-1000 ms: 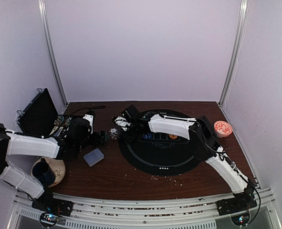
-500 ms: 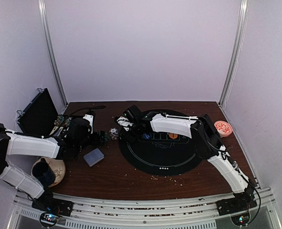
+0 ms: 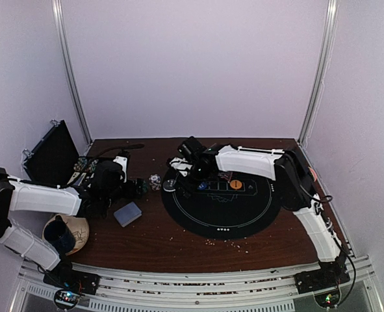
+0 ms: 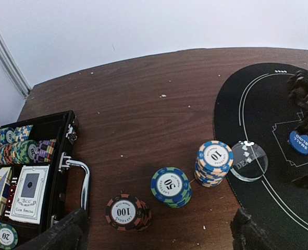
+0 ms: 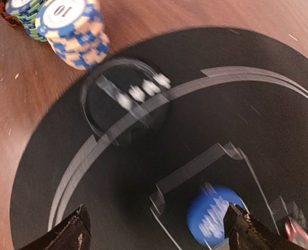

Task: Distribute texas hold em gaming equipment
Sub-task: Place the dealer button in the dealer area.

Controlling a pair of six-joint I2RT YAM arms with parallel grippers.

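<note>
Two robot arms reached over a dark wooden desk (image 3: 159, 240). At the far left of the left wrist view, an open black case (image 4: 54, 156) held rows of striped chips and packs of playing cards (image 4: 31, 194). To its right, three chip stacks stood on the bare wood in a rising diagonal: a dark stack marked 100 (image 4: 126, 212), a blue-green stack marked 50 (image 4: 170, 186) and a blue-and-cream stack marked 10 (image 4: 214, 162). Just beside the 10 stack, a clear dealer disc (image 4: 248, 161) lay on the left rim of the round black mat (image 4: 258, 104). Further right, a blue disc (image 4: 300, 142) sat inside a white outline on the mat.

The left hand (image 4: 157, 237) showed at the bottom edge of that frame, fingers spread wide, holding nothing.

In the overhead view, a grey-blue deck of cards (image 3: 127, 213) lay on the wood left of the mat, and an orange disc (image 3: 236, 185) sat right of the blue one.

The right hand (image 5: 156, 232) hovered over the mat's left part, fingers apart and empty. Its own view was blurred.
</note>
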